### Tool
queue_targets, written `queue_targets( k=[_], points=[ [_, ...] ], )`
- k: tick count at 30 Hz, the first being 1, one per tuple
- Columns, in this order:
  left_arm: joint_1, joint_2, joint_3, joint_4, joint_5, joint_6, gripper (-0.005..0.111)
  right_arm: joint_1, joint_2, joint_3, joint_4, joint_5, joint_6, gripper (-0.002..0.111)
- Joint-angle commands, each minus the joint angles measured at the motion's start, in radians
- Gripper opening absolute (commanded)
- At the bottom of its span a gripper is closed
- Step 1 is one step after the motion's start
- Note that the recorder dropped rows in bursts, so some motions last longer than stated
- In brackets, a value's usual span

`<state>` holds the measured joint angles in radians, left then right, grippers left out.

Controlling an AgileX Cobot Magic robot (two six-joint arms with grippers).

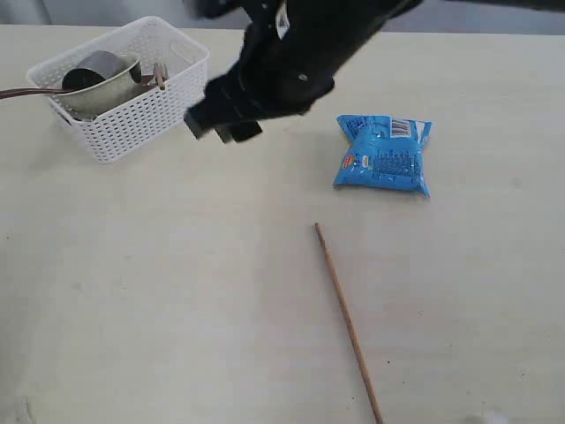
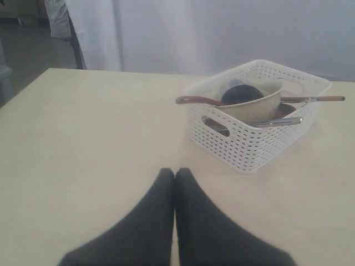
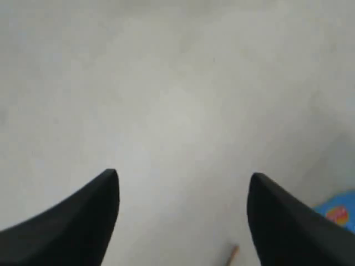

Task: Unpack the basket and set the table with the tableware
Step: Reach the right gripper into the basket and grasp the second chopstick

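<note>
The white lattice basket [image 1: 132,119] stands at the back left of the cream table [image 1: 177,291]. It holds the beige-silver bowl [image 1: 106,88] with the dark grey cup [image 1: 81,78] inside it, and a brown-handled utensil [image 1: 18,93] pokes over the rim. One wooden chopstick [image 1: 349,322] lies on the table at the front right. My right gripper [image 1: 221,126] hovers open and empty, just right of the basket; the right wrist view shows bare table between its fingers [image 3: 105,205] and the chopstick's tip [image 3: 232,254]. My left gripper [image 2: 175,173] is shut and empty, short of the basket [image 2: 244,138].
A blue snack bag [image 1: 384,152] lies on the table right of the right arm, and its corner [image 3: 335,211] shows in the right wrist view. A metal utensil [image 2: 277,122] and a thin stick [image 2: 316,99] rest across the basket beside the bowl [image 2: 260,108].
</note>
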<state>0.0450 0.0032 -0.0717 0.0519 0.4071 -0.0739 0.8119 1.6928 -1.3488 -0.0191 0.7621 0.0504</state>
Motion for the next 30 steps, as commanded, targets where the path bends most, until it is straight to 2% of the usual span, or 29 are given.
queue_targets(
  k=[1, 7, 15, 30],
  points=[
    [0.002, -0.003, 0.007, 0.0, -0.003, 0.0, 0.0, 0.003, 0.091, -0.102, -0.006, -0.129, -0.021, 0.055],
    [0.002, -0.003, 0.007, 0.0, -0.003, 0.0, 0.0, 0.003, 0.261, -0.228, -0.006, -0.239, -0.021, 0.055],
    [0.002, -0.003, 0.007, 0.0, -0.003, 0.0, 0.0, 0.003, 0.416, -0.382, -0.003, -0.261, -0.021, 0.055],
    [0.002, -0.003, 0.007, 0.0, -0.003, 0.0, 0.0, -0.008, 0.487, -0.407, -0.014, -0.372, 0.017, 0.054]
  ],
)
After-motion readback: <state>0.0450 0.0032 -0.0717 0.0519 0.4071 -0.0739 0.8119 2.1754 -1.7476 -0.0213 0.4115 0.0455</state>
